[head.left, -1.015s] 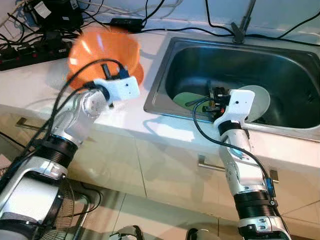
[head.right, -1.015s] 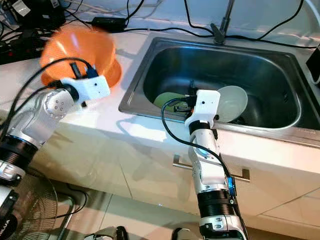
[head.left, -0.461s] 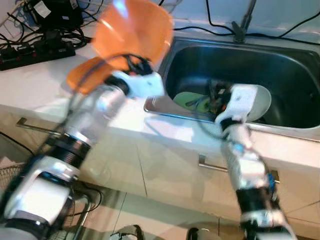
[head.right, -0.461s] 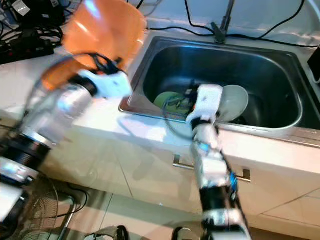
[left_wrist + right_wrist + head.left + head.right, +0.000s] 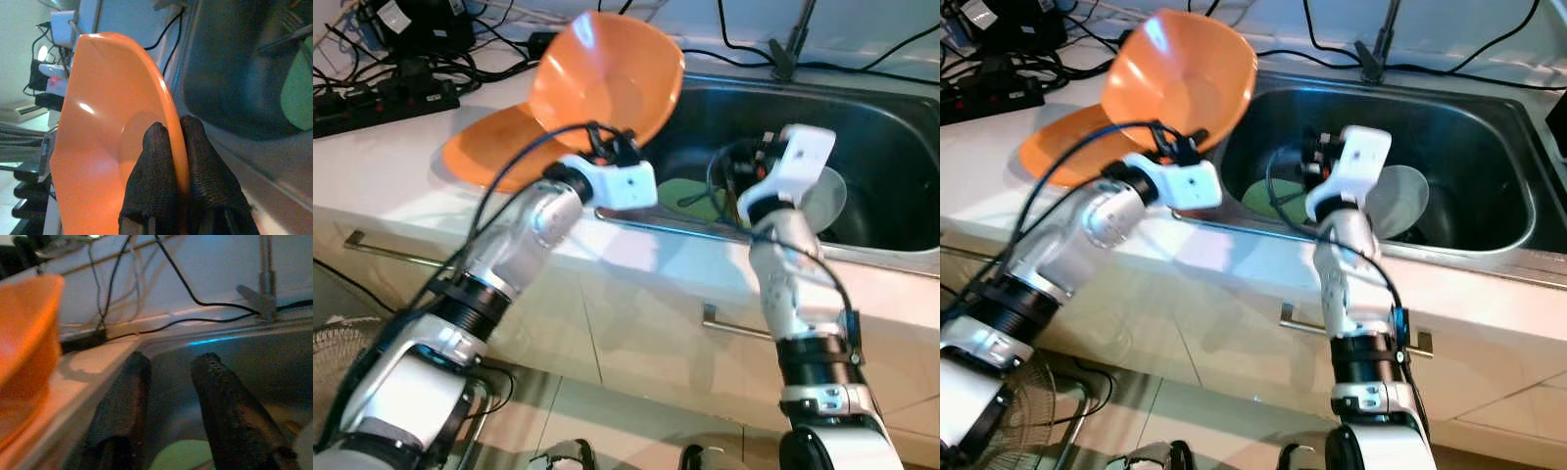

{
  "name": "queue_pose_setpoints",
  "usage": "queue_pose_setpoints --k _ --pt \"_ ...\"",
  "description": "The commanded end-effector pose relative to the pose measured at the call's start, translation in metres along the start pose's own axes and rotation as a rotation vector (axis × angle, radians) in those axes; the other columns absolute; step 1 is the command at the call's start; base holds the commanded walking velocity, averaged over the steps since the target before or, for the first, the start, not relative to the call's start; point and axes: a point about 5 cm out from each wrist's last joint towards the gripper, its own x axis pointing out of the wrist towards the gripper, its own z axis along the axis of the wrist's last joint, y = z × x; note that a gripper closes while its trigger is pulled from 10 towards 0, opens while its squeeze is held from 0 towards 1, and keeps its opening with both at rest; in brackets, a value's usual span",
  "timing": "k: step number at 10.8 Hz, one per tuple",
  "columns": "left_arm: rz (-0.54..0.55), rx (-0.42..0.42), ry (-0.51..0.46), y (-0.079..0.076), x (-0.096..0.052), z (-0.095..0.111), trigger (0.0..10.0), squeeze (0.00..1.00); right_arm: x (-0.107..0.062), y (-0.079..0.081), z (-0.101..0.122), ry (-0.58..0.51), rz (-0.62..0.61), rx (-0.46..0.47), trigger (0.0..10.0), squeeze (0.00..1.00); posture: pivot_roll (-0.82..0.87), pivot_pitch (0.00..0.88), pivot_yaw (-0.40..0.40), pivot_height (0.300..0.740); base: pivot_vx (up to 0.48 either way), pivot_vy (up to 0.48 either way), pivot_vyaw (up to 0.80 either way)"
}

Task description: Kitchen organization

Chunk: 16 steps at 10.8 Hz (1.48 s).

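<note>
My left gripper (image 5: 605, 145) is shut on the rim of an orange bowl (image 5: 607, 78) and holds it tilted in the air over the counter, by the sink's left edge. The left wrist view shows the rim pinched between both fingers (image 5: 159, 161). A second orange bowl (image 5: 489, 152) lies on the white counter below it. Inside the steel sink (image 5: 862, 257) are a green plate (image 5: 690, 194) and a white plate (image 5: 830, 196). My right gripper (image 5: 171, 362) hovers over the sink's left part, open, with nothing between its fingers.
A faucet (image 5: 791, 44) stands behind the sink. Power strips and tangled black cables (image 5: 382, 93) crowd the back left of the counter, and more cables run along the wall. Cabinet fronts with bar handles (image 5: 734, 325) are below the counter edge.
The left gripper has lifted one orange bowl off the other and carried it right, towards the sink. The right gripper has risen from low among the plates.
</note>
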Motion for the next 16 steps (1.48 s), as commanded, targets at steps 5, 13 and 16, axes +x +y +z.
queue_pose_setpoints --k 5,13,16 --pt "-0.024 0.025 -0.06 -0.008 0.0 0.013 10.0 0.0 0.008 0.008 0.019 0.016 0.06 0.172 10.0 1.0 0.02 0.057 0.053 0.74 0.0 0.0 0.0" --pt "-0.07 0.031 -0.188 -0.022 0.005 0.045 10.0 0.0 0.01 0.018 0.014 0.074 0.091 0.22 10.0 0.0 0.03 0.046 0.056 0.74 0.0 0.0 0.0" --pt "-0.032 0.052 -0.224 -0.018 0.002 0.05 10.0 0.0 0.01 0.017 0.009 0.095 0.082 0.222 10.0 0.0 0.04 0.056 0.05 0.74 0.0 0.0 0.0"
